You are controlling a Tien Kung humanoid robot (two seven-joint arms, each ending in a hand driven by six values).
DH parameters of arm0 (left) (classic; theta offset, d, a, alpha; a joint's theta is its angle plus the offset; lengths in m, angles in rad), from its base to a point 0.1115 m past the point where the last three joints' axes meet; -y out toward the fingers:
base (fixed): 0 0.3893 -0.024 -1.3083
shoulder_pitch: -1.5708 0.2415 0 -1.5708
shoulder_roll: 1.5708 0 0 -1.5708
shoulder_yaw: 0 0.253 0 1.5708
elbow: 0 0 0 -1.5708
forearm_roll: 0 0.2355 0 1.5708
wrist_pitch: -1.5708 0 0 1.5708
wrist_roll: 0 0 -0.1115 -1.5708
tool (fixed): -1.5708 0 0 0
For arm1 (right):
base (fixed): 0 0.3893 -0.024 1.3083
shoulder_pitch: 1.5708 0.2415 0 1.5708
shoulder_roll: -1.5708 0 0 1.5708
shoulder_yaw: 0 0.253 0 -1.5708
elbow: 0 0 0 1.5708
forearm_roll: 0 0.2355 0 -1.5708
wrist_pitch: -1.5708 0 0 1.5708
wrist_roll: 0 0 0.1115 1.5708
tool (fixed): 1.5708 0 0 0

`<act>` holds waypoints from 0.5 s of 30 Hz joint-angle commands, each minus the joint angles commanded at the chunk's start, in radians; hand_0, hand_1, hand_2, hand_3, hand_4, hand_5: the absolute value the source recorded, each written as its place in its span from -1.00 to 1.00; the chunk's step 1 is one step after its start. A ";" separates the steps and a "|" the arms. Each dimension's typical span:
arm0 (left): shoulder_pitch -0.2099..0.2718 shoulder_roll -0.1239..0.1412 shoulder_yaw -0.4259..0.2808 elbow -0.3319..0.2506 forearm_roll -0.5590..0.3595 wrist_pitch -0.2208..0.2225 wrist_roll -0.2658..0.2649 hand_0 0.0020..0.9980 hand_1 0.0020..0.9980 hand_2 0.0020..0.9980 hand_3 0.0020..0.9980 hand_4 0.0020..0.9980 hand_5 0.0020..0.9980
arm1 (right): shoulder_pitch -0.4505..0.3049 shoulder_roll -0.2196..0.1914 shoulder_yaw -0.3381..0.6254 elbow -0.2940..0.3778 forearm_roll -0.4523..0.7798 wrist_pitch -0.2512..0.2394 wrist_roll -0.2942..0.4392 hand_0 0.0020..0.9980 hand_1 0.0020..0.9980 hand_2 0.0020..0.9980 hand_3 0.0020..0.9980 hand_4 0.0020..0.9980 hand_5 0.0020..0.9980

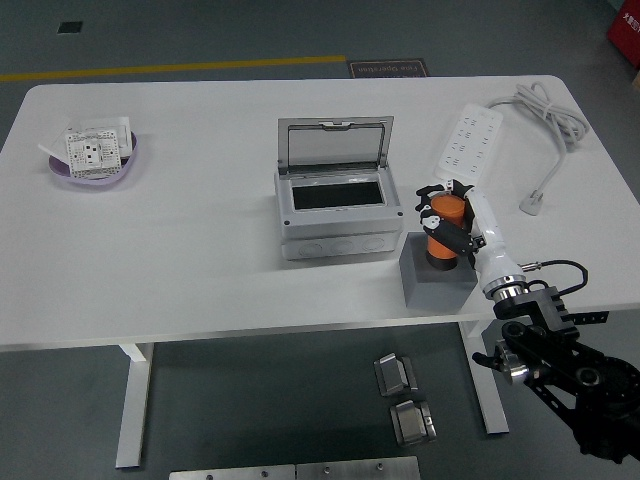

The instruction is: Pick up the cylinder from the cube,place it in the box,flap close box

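Observation:
An orange cylinder (443,228) is held upright just above the grey cube (436,281), which sits near the table's front edge at the right. My right hand (447,215) is shut on the cylinder, its white and black fingers wrapped around it. The grey box (337,210) stands left of the cube with its flap lid (335,146) tilted up and its dark inside showing. The left arm is out of view.
A white power strip (466,146) with its cable (548,125) lies behind the cube at the right. A purple bowl (96,166) holding a white socket plate sits at the far left. Metal parts lie on the floor below the table's front edge.

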 joint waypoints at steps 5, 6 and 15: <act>0.012 0.005 0.000 0.003 -0.009 0.000 0.000 0.24 0.29 0.21 0.28 0.41 -0.45 | 0.003 -0.005 0.001 0.020 -0.024 0.002 -0.015 -0.33 -0.54 -0.51 -0.50 -1.00 -1.00; 0.014 0.006 -0.001 0.003 -0.010 0.001 0.000 0.24 0.29 0.21 0.28 0.41 -0.45 | 0.005 -0.006 0.001 0.024 -0.028 0.002 -0.018 -0.33 -0.54 -0.51 -0.50 -1.00 -1.00; 0.018 0.008 -0.006 0.003 -0.008 0.001 0.000 0.24 0.28 0.21 0.28 0.41 -0.44 | 0.021 -0.015 0.002 0.048 -0.050 0.006 -0.035 -0.32 -0.54 -0.51 -0.50 -1.00 -1.00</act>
